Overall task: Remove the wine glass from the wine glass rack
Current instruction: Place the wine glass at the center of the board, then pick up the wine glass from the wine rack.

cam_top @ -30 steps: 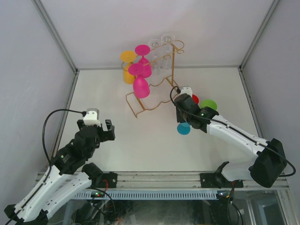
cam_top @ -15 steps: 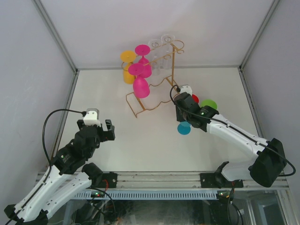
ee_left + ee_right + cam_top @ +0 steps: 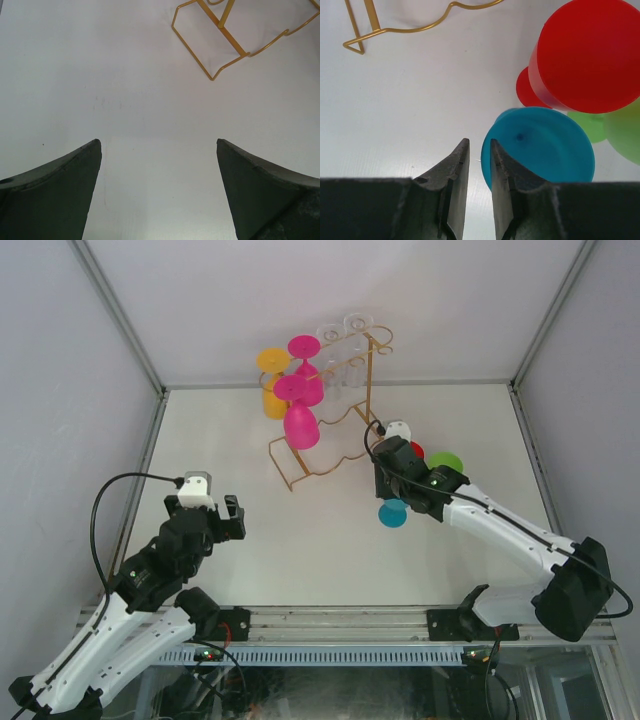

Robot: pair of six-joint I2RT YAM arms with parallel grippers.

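The pink wine glass nearest the arms hangs upside down on the wine glass rack, foot caught on the top rails and bowl pointing down. That puts it up and to the left of the right tool, and well apart from it.

My guess is it's light and hollow, with a smooth, shiny bowl that'd be slippery under hard fingers. I can't tell if it's plastic or tinted glass, so I'd treat it as breakable. I'd grab the thin stem just under the foot, or lightly pinch the upper bowl. It probably has to slide out along the rails toward the curled ends, not get yanked straight down, because that wire stand looks easy to drag or tip.

A second pink glass hangs right behind it, a yellow glass is beside that, and some clear glasses sit further back, so there's not much room.

The right tool has its fingers only a sliver apart with the rim of a blue glass between them. The blue glass stands on the table. I can't tell if the fingers are touching it. A red glass and a green glass are just past the blue one.

The left tool is spread wide and empty over bare table, with the rack's base ahead and to the right of it.
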